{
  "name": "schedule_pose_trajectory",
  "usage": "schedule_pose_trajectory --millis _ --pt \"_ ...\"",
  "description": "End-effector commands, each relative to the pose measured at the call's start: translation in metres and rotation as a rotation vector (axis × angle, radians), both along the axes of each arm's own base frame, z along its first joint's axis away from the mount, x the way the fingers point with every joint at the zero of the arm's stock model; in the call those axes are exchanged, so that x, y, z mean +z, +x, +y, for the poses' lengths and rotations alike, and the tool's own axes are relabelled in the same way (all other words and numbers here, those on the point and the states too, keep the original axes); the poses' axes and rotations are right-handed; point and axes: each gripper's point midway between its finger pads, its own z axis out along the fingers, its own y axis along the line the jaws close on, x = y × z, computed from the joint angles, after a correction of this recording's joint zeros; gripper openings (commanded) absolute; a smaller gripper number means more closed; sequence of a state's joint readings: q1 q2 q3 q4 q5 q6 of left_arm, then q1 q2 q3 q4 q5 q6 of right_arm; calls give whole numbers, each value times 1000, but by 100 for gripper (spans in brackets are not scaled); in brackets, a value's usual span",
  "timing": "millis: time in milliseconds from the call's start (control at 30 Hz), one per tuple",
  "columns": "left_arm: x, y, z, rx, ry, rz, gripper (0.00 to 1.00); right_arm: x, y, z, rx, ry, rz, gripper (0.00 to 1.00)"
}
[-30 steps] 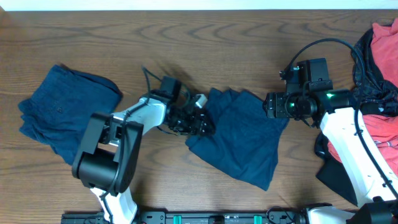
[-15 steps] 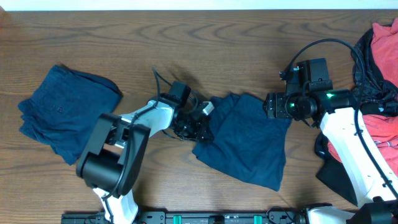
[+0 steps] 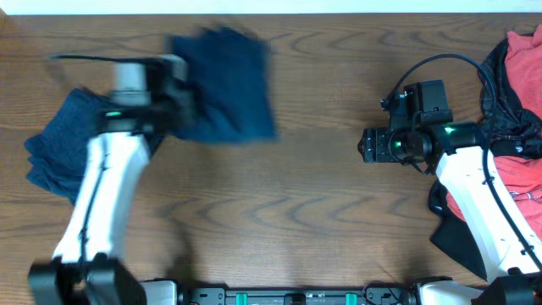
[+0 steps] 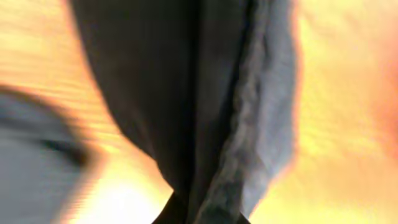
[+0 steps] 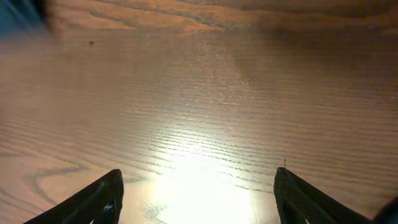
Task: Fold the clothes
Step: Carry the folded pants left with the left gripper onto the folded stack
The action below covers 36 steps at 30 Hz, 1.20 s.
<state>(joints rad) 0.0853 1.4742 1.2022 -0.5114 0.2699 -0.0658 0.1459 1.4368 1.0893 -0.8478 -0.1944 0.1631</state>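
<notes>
A: Left gripper (image 3: pixel 179 108) clamped on the navy garment (image 3: pixel 227 85), aloft by the far edge, near the left-edge folded stack (image 3: pixel 63 152).
B: Stacking step, surely: lower it squarely. Right gripper (image 5: pixel 199 190) gapes wide, empty.

The left arm swung away from the table's middle to the far left, and the left gripper (image 3: pixel 185 108) carried the navy garment (image 3: pixel 229 85) with it, off the wood and up near the back edge, just beside the folded navy pile (image 3: pixel 59 144). Through the blur it seemed still pinched on the cloth. The right gripper (image 5: pixel 198 177) lost the garment's edge, its fingers spread over bare table (image 3: pixel 322 212).
</notes>
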Motion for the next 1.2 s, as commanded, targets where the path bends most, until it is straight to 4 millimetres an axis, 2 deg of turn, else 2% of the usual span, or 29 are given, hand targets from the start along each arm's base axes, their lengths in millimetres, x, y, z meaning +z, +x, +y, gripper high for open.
schedule_pose_trajectory --millis 0,100,167,233,333,500,533,600,633,667,700,867,1167 --pt "33 -8 86 258 81 -76 6 7 2 2 16 8 -21 75" --pt "27 -26 141 400 82 -49 6 7 2 2 16 8 -21 76" --pt "16 -37 164 465 73 -16 7 7 2 2 16 8 -20 75" --pt "0 -47 183 552 32 27 6 7 2 2 16 8 -20 76" --pt "-24 -58 194 618 -25 104 6 7 2 2 17 9 -19 76" --pt "-42 -65 192 632 -50 179 6 6 -1 1 16 7 -8 76" --pt "-42 -66 192 636 -54 182 12 6 -1 1 17 6 -6 76" --pt "-42 -66 192 642 -58 179 56 6 -1 1 30 1 -7 75" --pt "-42 -66 192 641 -57 179 65 6 -1 1 30 1 -8 76" --pt "-41 -66 192 641 -57 176 91 6 -1 1 30 0 -8 76" --pt "-39 -66 192 642 -57 174 98 6 -1 1 30 0 -8 76" --pt "-20 -70 189 669 -67 131 98 6 -1 1 43 -4 -11 77" --pt "48 -90 173 703 -70 -35 98 7 4 -3 33 -20 -34 85"
